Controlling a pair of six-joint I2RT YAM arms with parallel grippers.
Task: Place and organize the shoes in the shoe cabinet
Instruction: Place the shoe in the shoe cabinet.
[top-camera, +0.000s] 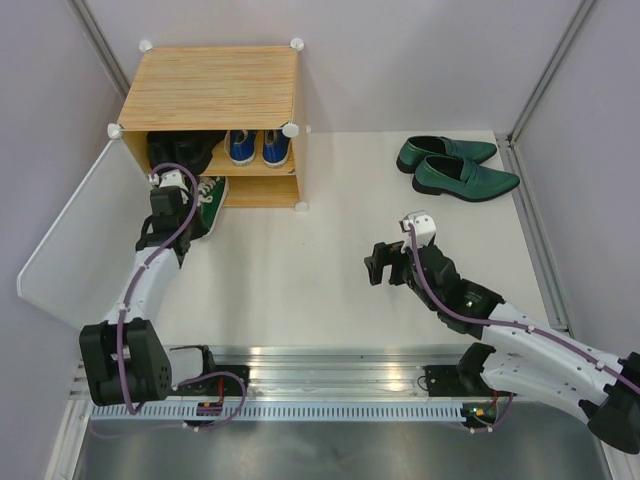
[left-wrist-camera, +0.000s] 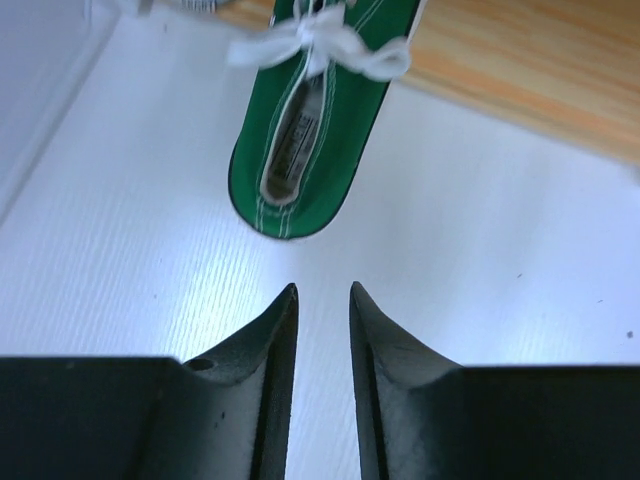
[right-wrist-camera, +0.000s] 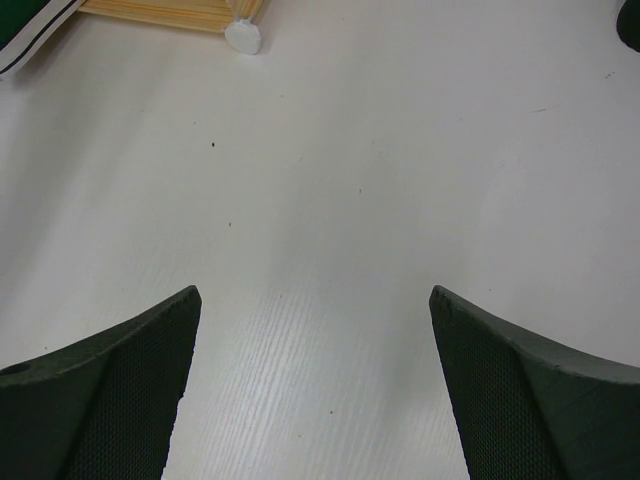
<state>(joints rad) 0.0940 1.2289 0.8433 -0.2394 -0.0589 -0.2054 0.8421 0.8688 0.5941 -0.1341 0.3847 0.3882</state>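
From above, the shoe cabinet (top-camera: 210, 85) stands at the far left of the table (top-camera: 330, 260), with its frosted door (top-camera: 70, 240) swung open to the left. On the upper shelf sit the black boots (top-camera: 183, 150) and, to their right, the 2 blue sneakers (top-camera: 258, 147). 1 green sneaker (top-camera: 209, 198) lies at the mouth of the lower shelf, partly out on the table. The 2 dark-green loafers (top-camera: 458, 167) lie side by side at the far right, well apart from the cabinet. The left gripper (top-camera: 178, 208) is just beside the green sneaker; the right gripper (top-camera: 385, 265) hovers over mid-table.

The left wrist camera shows the left gripper (left-wrist-camera: 323, 290) with its fingers narrow, only a slim gap between them and nothing in it. The green sneaker (left-wrist-camera: 305, 130) lies ahead, heel toward them, not touching.

The right wrist camera shows the right gripper (right-wrist-camera: 315, 290) spread wide over bare table, holding nothing, with a cabinet corner connector (right-wrist-camera: 243, 37) ahead.
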